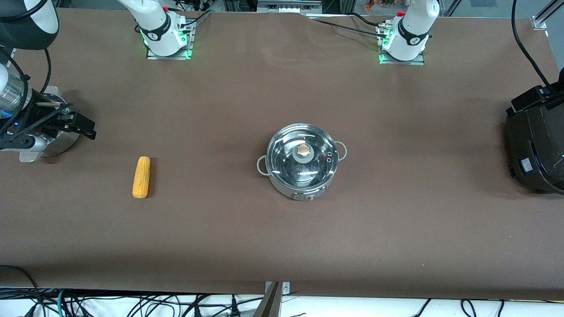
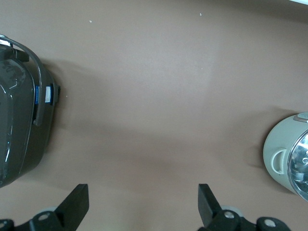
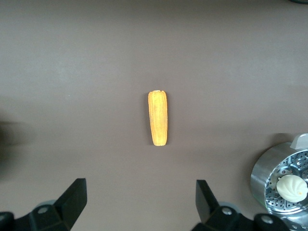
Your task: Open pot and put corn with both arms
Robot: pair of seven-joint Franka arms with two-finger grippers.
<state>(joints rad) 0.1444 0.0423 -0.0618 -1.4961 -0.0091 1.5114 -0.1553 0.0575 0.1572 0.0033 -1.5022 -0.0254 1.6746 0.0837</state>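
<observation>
With the lid still on, the pot (image 1: 302, 163) sits mid-frame on the tabletop (image 1: 282, 237) and the corn (image 1: 141, 177) lies at center-left, so both end effectors, left (image 2: 143, 204) and right (image 3: 141, 202), hover wide open and empty, ready to approach.

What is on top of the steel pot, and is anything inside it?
A glass lid with a tan knob sits on the pot. Through the glass only shiny reflections show; no contents can be made out. The corn lies on the table, apart.

Even overhead light, soft shadows, lid (image 1: 303, 154) glare.
</observation>
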